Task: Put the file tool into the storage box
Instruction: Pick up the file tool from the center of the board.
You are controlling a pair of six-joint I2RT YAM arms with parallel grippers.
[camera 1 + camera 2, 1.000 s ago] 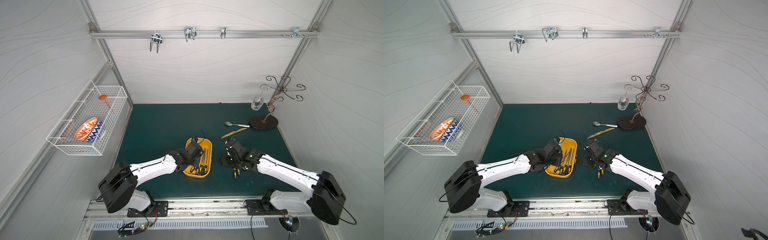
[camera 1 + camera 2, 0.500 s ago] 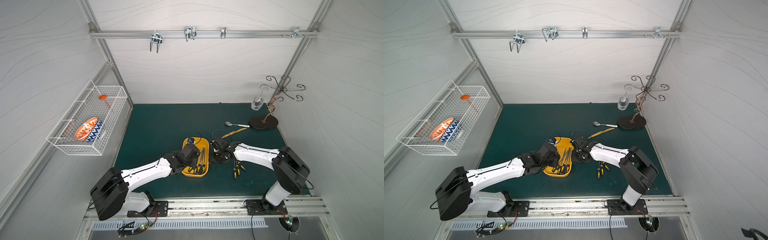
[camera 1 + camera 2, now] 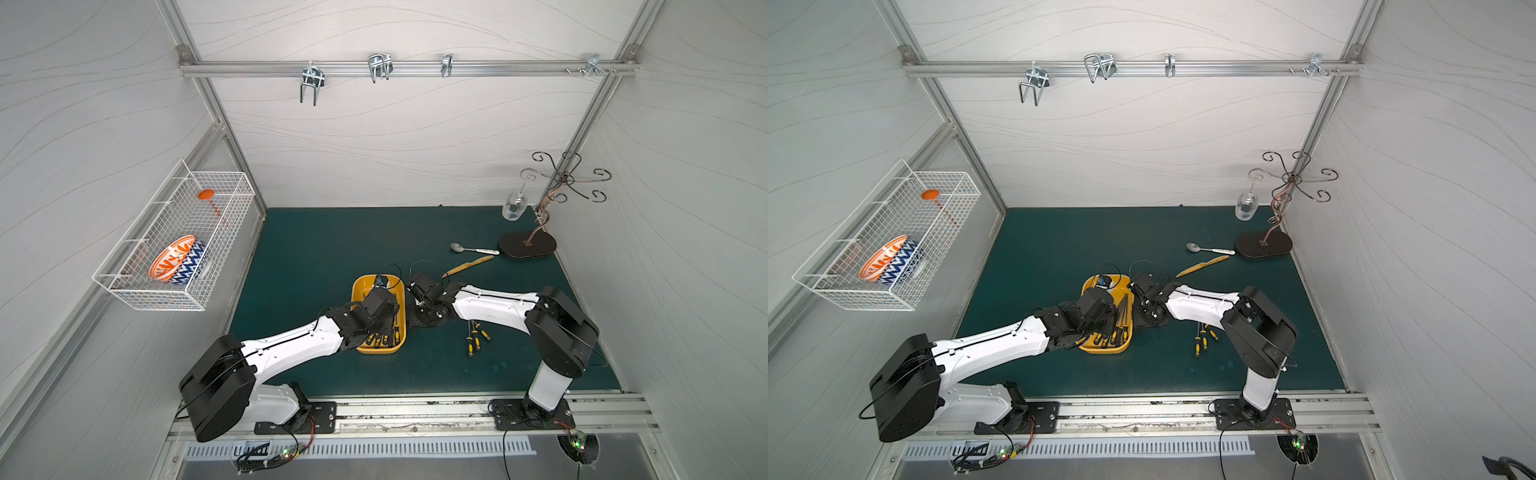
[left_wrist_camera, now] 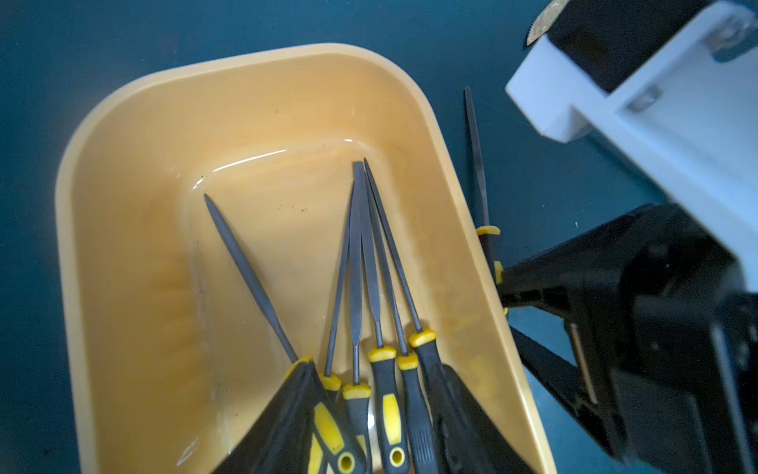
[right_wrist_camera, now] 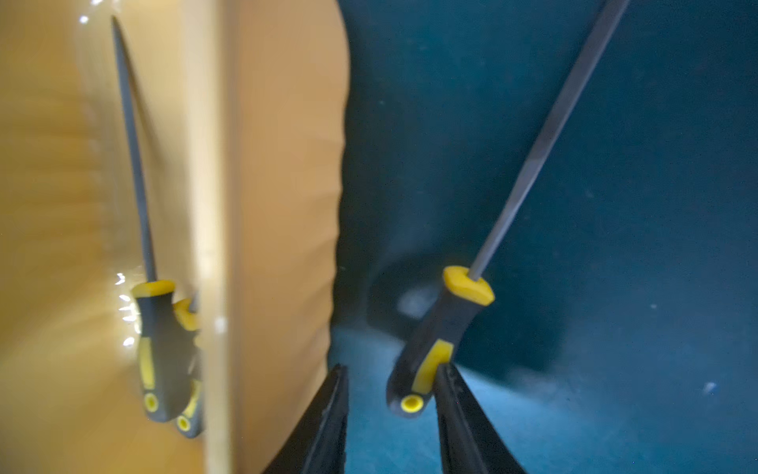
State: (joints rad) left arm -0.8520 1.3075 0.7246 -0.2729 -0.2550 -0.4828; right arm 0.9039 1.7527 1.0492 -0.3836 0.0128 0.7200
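Transfer step: lift, cross, lower.
The right gripper (image 5: pixel 389 369) is open around the handle butt of the slim grey steel, black-and-yellow-handled file tool (image 5: pixel 451 312), just outside the shallow yellow plastic storage box (image 4: pixel 447 197). Lift clear of the rim, align with the files (image 4: pixel 371 254) inside, and release low. The left gripper (image 4: pixel 375 365), jaws apart, sits over their handles.

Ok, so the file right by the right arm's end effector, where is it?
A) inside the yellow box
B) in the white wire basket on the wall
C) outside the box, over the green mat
C: in the right wrist view the file sits between the fingers of the right end effector, with green mat behind it, outside the yellow box.
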